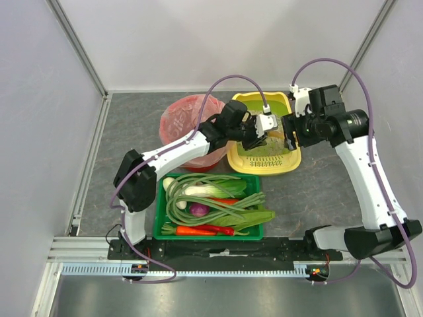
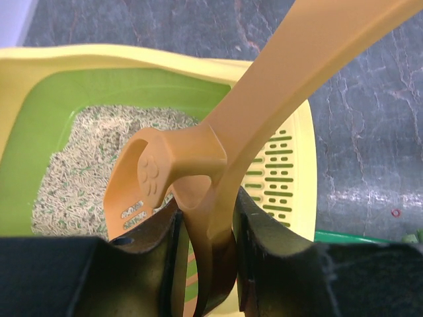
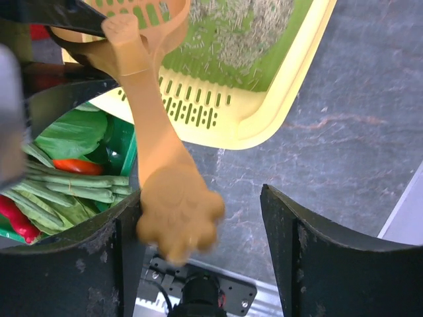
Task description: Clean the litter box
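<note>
The litter box is a yellow tray with a green lining and grey-beige litter. It lies at the back middle of the table. My left gripper hovers over its left part, shut on the neck of an orange slotted litter scoop. The scoop's bowl hangs above the litter. My right gripper is open over the right rim of the box. The scoop's paw-shaped handle end sits between its fingers, against the left finger and apart from the right one.
A red bin with a pink bag stands left of the box. A green tray of beans, chillies and greens lies in front, close to the box's near rim. Grey walls enclose the table.
</note>
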Robot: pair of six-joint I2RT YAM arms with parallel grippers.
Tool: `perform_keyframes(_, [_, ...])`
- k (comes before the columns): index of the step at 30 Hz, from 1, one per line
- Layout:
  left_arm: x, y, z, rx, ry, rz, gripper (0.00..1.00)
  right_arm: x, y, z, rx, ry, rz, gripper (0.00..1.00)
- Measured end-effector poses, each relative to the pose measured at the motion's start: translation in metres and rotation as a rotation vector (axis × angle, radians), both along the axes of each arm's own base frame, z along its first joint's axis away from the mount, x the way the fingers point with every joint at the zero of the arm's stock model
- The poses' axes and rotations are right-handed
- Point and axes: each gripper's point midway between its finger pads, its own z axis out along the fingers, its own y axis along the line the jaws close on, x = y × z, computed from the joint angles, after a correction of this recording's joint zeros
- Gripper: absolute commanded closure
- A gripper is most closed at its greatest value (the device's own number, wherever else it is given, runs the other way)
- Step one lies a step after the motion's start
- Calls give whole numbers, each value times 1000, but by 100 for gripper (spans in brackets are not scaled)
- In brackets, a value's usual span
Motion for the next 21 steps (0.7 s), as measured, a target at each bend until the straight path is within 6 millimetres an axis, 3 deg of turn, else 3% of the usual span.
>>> perform_keyframes(5, [-2, 7, -9, 31, 37, 5, 98, 1, 2, 27, 11, -116, 55, 28])
perform_keyframes(9, [-4, 11, -14, 51, 63, 11, 98, 3, 7, 36, 29, -159, 100, 32])
perform_keyframes(15, [-7, 16, -21, 78, 88, 13, 98, 9, 13, 31, 55, -168, 131, 36])
perform_keyframes(21, [-9, 19, -25, 92, 102, 14, 98, 15, 23, 14, 85, -127, 162, 35])
